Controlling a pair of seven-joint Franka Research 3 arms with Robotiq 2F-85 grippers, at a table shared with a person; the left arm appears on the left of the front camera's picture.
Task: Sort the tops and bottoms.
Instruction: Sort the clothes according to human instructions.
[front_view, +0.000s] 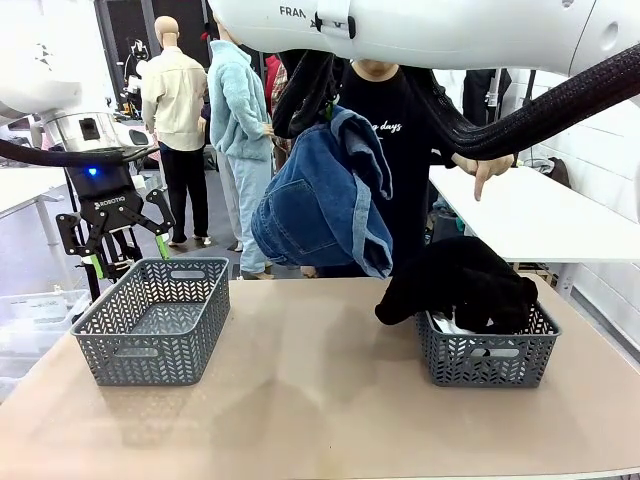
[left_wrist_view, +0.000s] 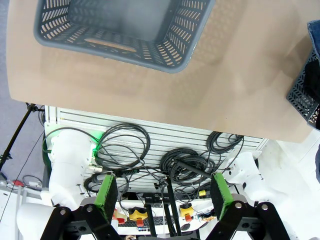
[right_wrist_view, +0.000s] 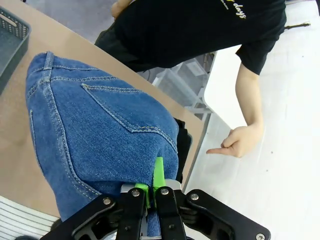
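Observation:
A pair of blue denim bottoms hangs high over the middle of the table, bunched up, with a back pocket showing. My right gripper is shut on the top of the denim bottoms. A plain black top lies heaped over the right grey basket, spilling over its left rim. My left gripper hovers open and holds nothing behind the left grey basket, which has nothing in it. In the left wrist view my left gripper looks down past the table's edge, with that basket at the top.
A person in a black printed T-shirt stands at the far side; a hand points a finger down toward the right basket. Something white shows under the black top. Bare tabletop lies between the baskets. A white table stands behind at the right.

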